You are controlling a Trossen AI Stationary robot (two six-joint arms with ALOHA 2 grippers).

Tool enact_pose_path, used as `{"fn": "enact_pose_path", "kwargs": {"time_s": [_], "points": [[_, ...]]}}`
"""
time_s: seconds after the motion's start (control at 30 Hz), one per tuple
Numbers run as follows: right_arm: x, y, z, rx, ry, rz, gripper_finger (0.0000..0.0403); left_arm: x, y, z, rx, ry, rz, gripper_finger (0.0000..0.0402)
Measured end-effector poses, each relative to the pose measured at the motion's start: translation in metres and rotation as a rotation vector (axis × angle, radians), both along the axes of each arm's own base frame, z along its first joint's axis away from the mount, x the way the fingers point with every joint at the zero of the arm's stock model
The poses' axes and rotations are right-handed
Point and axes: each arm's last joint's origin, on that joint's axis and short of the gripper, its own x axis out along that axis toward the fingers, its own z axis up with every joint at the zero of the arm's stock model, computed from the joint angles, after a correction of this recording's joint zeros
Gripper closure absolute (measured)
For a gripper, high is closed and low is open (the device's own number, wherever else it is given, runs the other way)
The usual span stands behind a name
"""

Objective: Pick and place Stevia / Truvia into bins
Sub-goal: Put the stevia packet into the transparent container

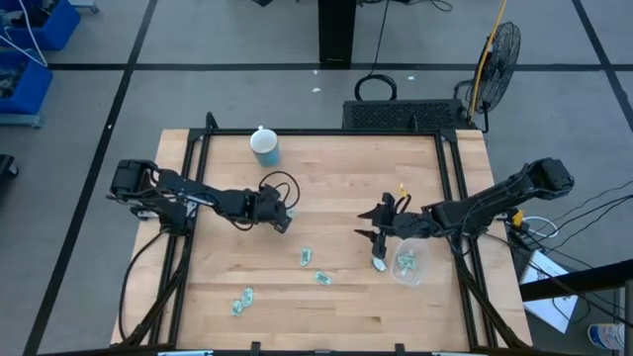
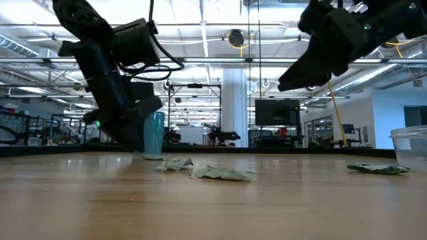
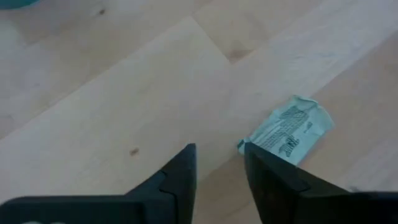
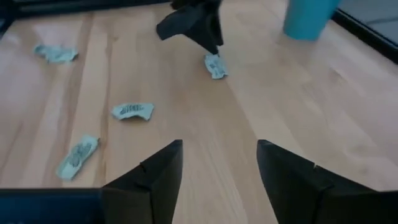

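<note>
In the low view the clear cup is being cut off by the picture's edge. The light blue cup is being cropped in the right wrist view. The print on the sachet is staying too blurred to read.

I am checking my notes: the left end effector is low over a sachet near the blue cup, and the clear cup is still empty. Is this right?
Not quite. The clear cup is not empty: the high view shows a sachet inside it. The rest holds: the left end effector is low over a sachet near the blue cup.
</note>
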Motion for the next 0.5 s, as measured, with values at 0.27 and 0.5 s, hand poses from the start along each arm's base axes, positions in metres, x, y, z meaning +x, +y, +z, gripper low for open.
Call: {"fn": "enact_pose_path", "kwargs": {"time_s": [0.27, 0.5], "points": [[0.002, -0.013, 0.000, 0.018, 0.002, -0.059, 0.0208, 0.007, 0.000, 0.000, -0.024, -0.061, -0.029, 0.0241], [0.002, -0.018, -0.001, 0.016, 0.015, -0.078, 0.0208, 0.010, 0.001, -0.011, -0.061, -0.023, -0.030, 0.0272]]}}
